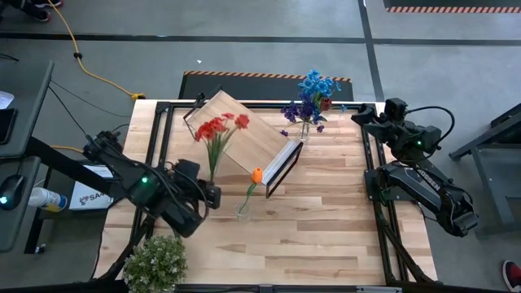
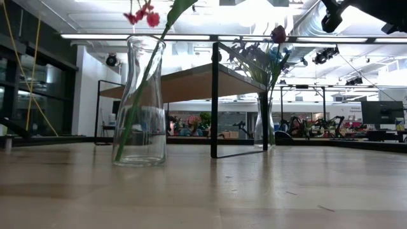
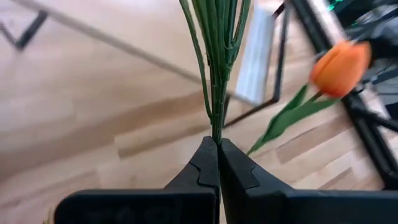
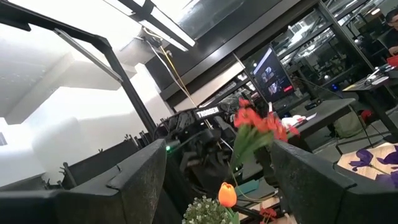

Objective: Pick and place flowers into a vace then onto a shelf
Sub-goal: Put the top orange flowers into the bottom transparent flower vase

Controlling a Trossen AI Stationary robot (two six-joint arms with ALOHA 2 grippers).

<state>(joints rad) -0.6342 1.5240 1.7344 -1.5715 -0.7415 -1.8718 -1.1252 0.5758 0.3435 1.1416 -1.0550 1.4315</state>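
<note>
Vase [image 2: 140, 102] sits nearest the low camera on my feed, clear glass, upright on the plank table [image 1: 326, 220], with a green stalk slanting down inside it. From overhead I see that stalk belongs to the orange tulip [image 1: 257, 174], whose bloom leans out toward 12 o'clock of the vase mouth. Leafy clump [image 1: 155, 262] stands at the table's 7 o'clock corner.

Left gripper [image 1: 213, 196] is just at 9 o'clock of the vase, fingers [image 3: 205, 171] clenched on the stalk bundle of the red flowers [image 1: 220, 126]; their stems run up toward 12 o'clock, blooms over the board of the shelf [image 1: 244, 134]. In the left wrist view the stems rise straight out of the pinched tips, the tulip off to one side.

Shelf lies skewed near table centre toward 11 o'clock, pale end panel at its 4 o'clock end, black frame under it.

Farther on, a second vase [image 1: 305, 129] at about 1 o'clock holds the blue and purple flowers [image 1: 313, 94], with a dark maroon bloom among them in the low view.

Right gripper [image 1: 364, 115] waits at the table's 2 o'clock edge, fingers spread, holding nothing
</note>
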